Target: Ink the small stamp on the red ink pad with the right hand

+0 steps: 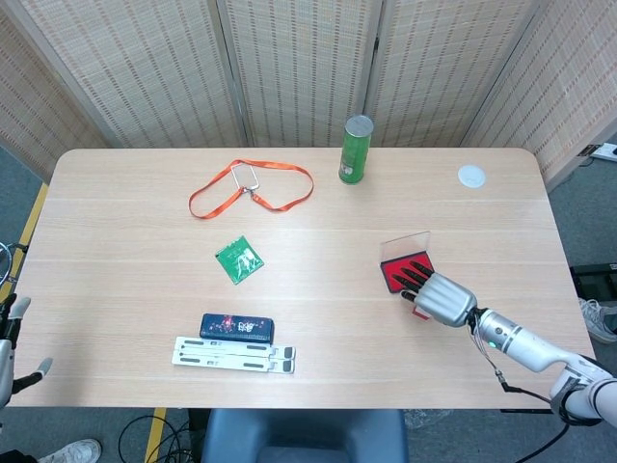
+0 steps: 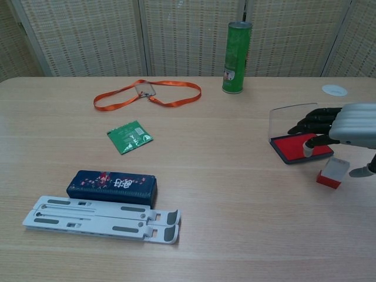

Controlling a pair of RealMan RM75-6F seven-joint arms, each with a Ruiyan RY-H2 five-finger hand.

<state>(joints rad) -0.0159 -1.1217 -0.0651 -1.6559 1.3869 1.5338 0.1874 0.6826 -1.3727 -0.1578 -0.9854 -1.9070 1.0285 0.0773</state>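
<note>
The small stamp (image 2: 333,172) sits on the table (image 2: 235,223) just beside the near right corner of the red ink pad (image 2: 299,146), a little block with a red base and a pale, clear-looking cap, standing slightly tilted in the chest view. My right hand (image 2: 346,126) hangs over it and over the right part of the pad, palm down, fingers (image 2: 311,121) loosely spread and reaching toward the pad's raised clear lid (image 2: 291,120); I hold nothing, and nothing is pinched between thumb and finger. From above, my hand covers the stamp almost entirely, so I cannot tell whether any fingertip touches it; in the chest view it looks free, with my thumb just past its right side. I judge the stamp very light and rigid, hard plastic with smooth, somewhat slippery faces, so it will skid or tip over if I nudge it from one side only. The best hold seems to be a pinch across the two opposite flat sides of the pale upper part, thumb against one finger, keeping the red base clear. Little force is needed; too much may squirt it out. The pad is low and flat, probably light as well, and its hinged lid stands up behind, so I should come down straight and press gently. My left hand (image 1: 12,340) rests off the table's near left edge, fingers apart and empty.
</note>
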